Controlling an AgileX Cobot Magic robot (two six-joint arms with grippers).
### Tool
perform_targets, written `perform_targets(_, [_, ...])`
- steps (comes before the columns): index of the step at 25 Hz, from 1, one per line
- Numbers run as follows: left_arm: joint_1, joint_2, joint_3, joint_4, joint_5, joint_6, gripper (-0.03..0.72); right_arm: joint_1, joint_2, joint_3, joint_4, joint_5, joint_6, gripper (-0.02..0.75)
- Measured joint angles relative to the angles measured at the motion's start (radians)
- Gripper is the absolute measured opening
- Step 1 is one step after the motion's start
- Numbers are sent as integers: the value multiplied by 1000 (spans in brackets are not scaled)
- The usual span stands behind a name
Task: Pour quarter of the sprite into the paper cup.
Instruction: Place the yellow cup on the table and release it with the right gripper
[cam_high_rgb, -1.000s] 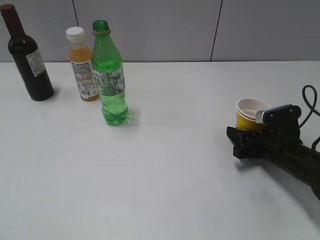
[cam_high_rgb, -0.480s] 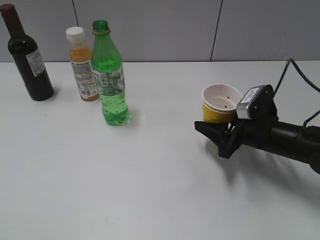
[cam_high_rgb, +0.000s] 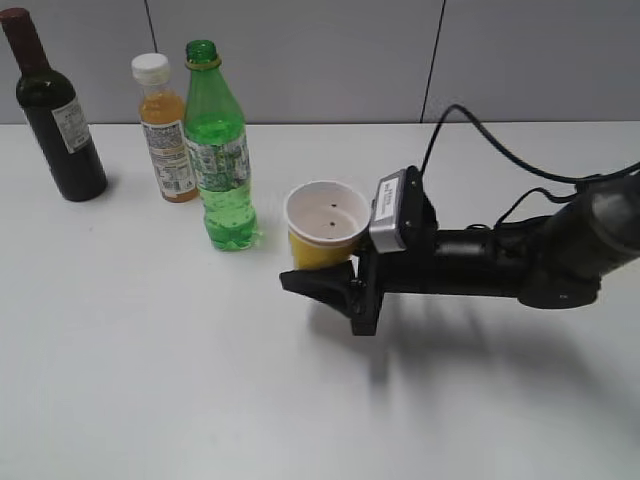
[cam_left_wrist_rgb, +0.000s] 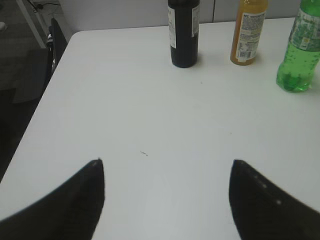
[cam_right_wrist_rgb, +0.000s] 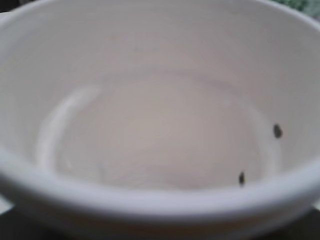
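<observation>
The sprite (cam_high_rgb: 220, 150), a tall green bottle with no cap, stands upright at the back left; its lower part shows in the left wrist view (cam_left_wrist_rgb: 299, 55). My right gripper (cam_high_rgb: 322, 272) is shut on the paper cup (cam_high_rgb: 322, 232), yellow with a white inside, and holds it tilted just right of the sprite. The cup's white inside with two dark specks fills the right wrist view (cam_right_wrist_rgb: 160, 125). My left gripper (cam_left_wrist_rgb: 167, 192) is open and empty over bare table, and is not in the exterior view.
An orange-juice bottle (cam_high_rgb: 166, 130) with a white cap and a dark wine bottle (cam_high_rgb: 55, 110) stand left of the sprite, also in the left wrist view (cam_left_wrist_rgb: 248, 32) (cam_left_wrist_rgb: 183, 32). The white table (cam_high_rgb: 150, 380) has its left edge in the left wrist view (cam_left_wrist_rgb: 35, 115).
My right gripper has carried the paper cup leftwards across the table, from the right side to just beside the sprite. The bottles have not moved.
</observation>
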Motion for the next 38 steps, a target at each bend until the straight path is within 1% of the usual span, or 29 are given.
perform_targets(4, [0,0,0,0,0,0,589,54,64,-80,-58,1,36,445])
perform_targets(10, [0,0,0,0,0,0,589,90,127,-172,-73,16,91,445])
perform_targets(15, [0,0,0,0,0,0,589,96,162,-198,-76,79,105,445])
perform_targets(21, [0,0,0,0,0,0,589,96,193,-209,-83,102,135,445])
perform_targets(22, [0,0,0,0,0,0,589,96,193,-210,-83,102,138,456])
perform_targets(23, [0,0,0,0,0,0,589,96,193,-210,-83,104,140,486])
perform_targets(26, [0,0,0,0,0,0,589,96,193,-212,-85,114,142,622])
perform_targets(27, [0,0,0,0,0,0,589,96,193,-212,-87,116,142,641])
perform_targets(29, [0,0,0,0,0,0,589,96,193,-212,-91,118,142,656])
perform_targets(32, [0,0,0,0,0,0,589,91,188,-212,-91,119,142,659])
perform_targets(38, [0,0,0,0,0,0,589,40,141,-152,-106,120,142,659])
